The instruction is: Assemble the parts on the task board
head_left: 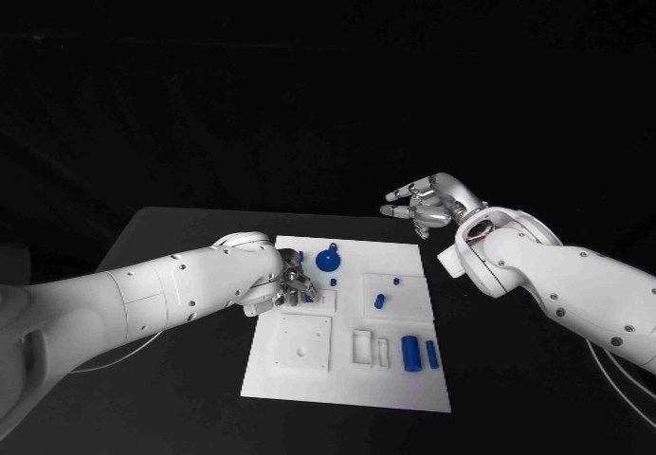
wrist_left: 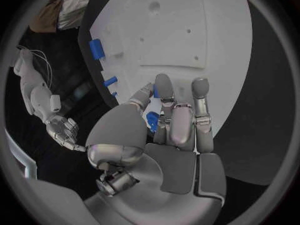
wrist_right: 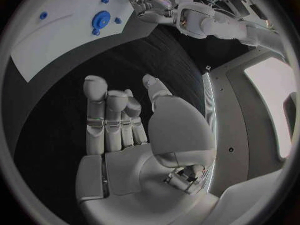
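Black worktop [head_left: 191, 237], matte, dark all over, runs under the white plate and out past it on both sides; far edge visible in the upper middle of the head view, left corner at centre left. Dark background beyond it, nothing distinguishable there. Same black worktop surface [wrist_right: 69, 110] appears in the right wrist view and [wrist_left: 250, 135] in the left wrist view. Thin pale cable [head_left: 123, 355] lies at the lower left of the head view.
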